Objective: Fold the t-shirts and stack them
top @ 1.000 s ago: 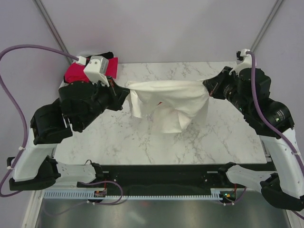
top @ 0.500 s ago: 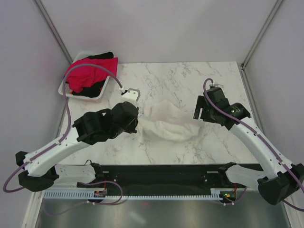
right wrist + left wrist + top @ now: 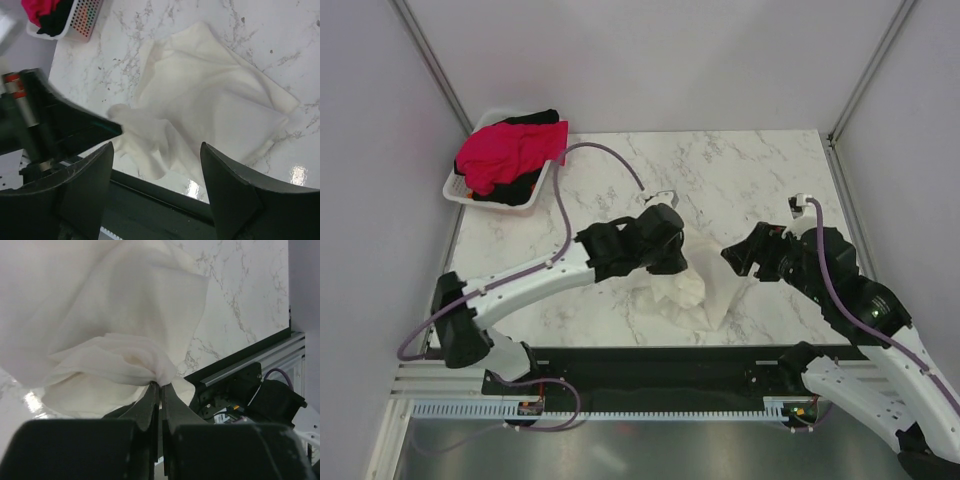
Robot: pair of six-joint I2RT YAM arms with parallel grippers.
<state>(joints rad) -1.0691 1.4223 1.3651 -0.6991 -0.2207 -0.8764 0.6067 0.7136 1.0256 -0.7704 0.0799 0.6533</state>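
Note:
The white t-shirt (image 3: 692,293) lies bunched on the marble near the table's front edge. In the right wrist view the white t-shirt (image 3: 210,95) is partly spread out. My left gripper (image 3: 160,384) is shut on a gathered edge of the white cloth (image 3: 125,315). In the top view the left gripper (image 3: 680,266) reaches across to the table's middle. My right gripper (image 3: 733,258) hovers just right of the shirt. The right gripper (image 3: 156,150) is open with nothing between its fingers. A red-pink t-shirt (image 3: 510,150) and a black one (image 3: 536,118) lie in the basket.
The white plastic basket (image 3: 454,186) sits at the far left corner of the marble table (image 3: 740,170), and the basket (image 3: 87,20) also shows in the right wrist view. A black rail (image 3: 650,360) runs along the table's near edge. Grey walls stand close on three sides.
Both arms came down from holding the white shirt stretched in the air. My right gripper let go and opened. My left gripper carried its edge right and toward the front.

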